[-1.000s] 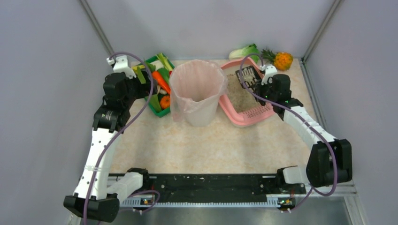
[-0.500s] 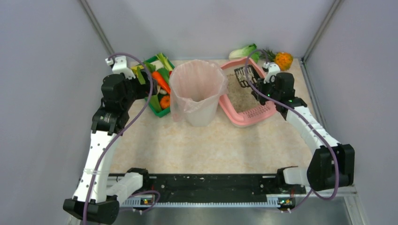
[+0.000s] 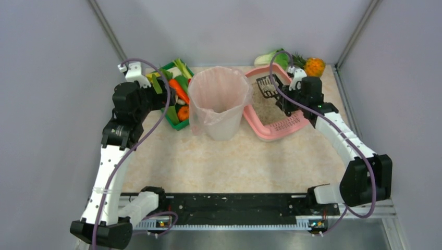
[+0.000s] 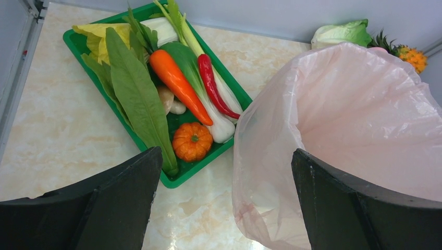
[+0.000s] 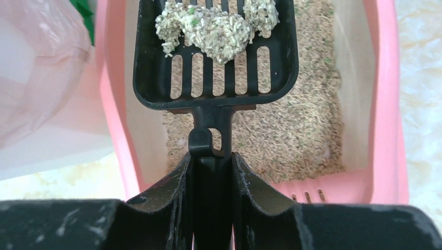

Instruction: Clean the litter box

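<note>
I can read no writing, label, brand, number or sign anywhere in my views, neither from above nor from either wrist.
</note>
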